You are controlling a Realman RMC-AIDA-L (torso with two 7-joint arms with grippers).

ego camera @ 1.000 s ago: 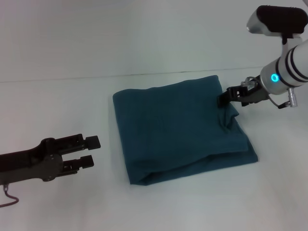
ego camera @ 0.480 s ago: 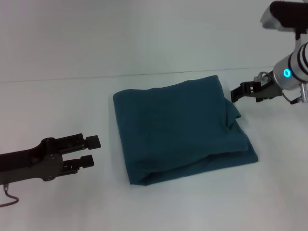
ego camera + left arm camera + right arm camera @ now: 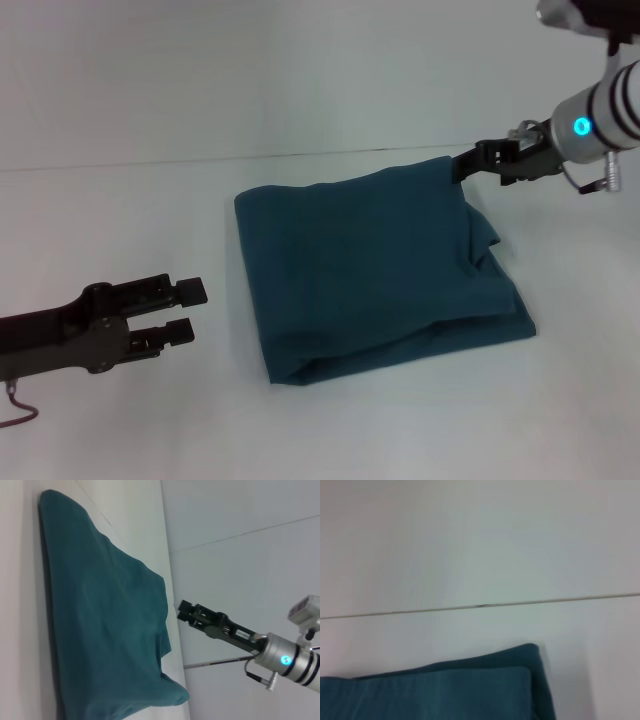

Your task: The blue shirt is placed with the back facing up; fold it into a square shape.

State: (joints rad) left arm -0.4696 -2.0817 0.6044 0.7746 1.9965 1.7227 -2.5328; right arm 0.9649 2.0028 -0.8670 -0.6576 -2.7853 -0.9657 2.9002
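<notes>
We see one white bench point(image 3: 120, 420) carrying one shirt point(image 3: 370, 270), folded into a rough square at its middle, plain side up, with a rumpled flap on its right edge. Our two claws hold nothing: the left claw point(image 3: 188, 309) hangs open, well left of the shirt; the right claw point(image 3: 466, 165) hovers just beside its far right corner, and we cannot tell how far apart its fingers stand.
</notes>
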